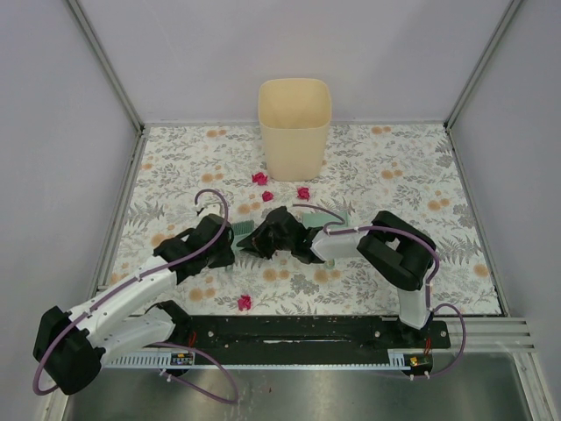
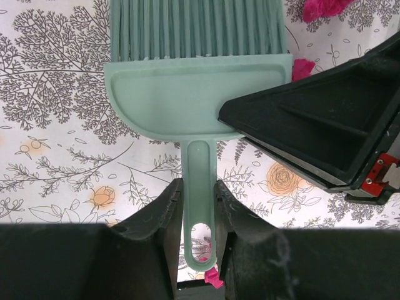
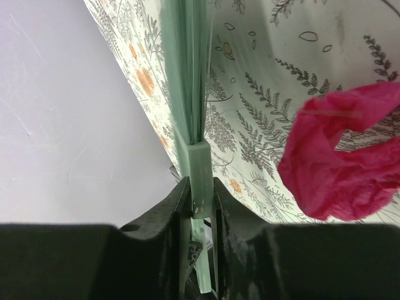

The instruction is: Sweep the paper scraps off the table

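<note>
Left fingers (image 2: 159, 215) clamp the brush (image 2: 197, 81), its bristle tips cut off above.

We logged both arms stretched forward and angled inward, wrists low. Left gripper (image 2: 199, 200) and right gripper (image 3: 200, 200) sat nearly nose to nose, fingers of each pinched narrow.

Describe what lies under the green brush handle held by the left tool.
A red paper scrap peeks out beneath the end of the brush handle, on the flowered table. The left tool hides the rest of it.
</note>
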Controlling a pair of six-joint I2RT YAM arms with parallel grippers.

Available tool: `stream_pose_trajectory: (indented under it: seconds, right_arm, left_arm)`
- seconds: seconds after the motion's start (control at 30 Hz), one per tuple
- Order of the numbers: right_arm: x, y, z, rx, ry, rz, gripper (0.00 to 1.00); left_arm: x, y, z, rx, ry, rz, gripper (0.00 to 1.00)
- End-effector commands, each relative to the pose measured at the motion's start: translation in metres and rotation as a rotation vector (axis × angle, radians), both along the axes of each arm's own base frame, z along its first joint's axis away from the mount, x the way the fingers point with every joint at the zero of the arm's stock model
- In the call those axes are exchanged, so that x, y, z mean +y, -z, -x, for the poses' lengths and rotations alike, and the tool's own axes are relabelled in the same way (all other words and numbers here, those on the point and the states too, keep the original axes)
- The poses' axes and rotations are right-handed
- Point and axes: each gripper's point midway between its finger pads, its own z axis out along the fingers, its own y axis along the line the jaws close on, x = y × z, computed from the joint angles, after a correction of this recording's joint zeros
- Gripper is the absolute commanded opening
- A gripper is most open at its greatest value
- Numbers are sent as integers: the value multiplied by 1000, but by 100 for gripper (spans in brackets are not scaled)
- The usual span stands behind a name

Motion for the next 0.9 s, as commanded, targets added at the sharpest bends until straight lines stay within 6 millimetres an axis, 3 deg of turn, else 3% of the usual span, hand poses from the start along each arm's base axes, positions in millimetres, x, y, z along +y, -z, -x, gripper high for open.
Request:
stream_pose_trajectory:
  seconds: [0.0,0.17,0.27,0.43,0.67,0.87]
  right_arm:
    - [10,-15,-8,-43,9,-22,20]
    - [9,-22,-7,-58,3,-31,1]
    - [9,-30,-7,-79,-3,-44,0]
    - [10,-48,-8,-116,-11,-79,0]
    - [6,-88,-11,-204,5,-163,0]
    - [3,-127,-12,-270,31,-287,0]
  left_arm:
    - [-9,-20,-4,-39,24,51,13]
    - [-9,-26,-3,-45,23,61,16]
    - [-9,-31,-2,-50,24,71,22]
    - [-9,-46,0,-80,29,100,44]
    - [-6,-92,-1,-178,34,154,80]
    - [-1,-151,3,-317,44,240,95]
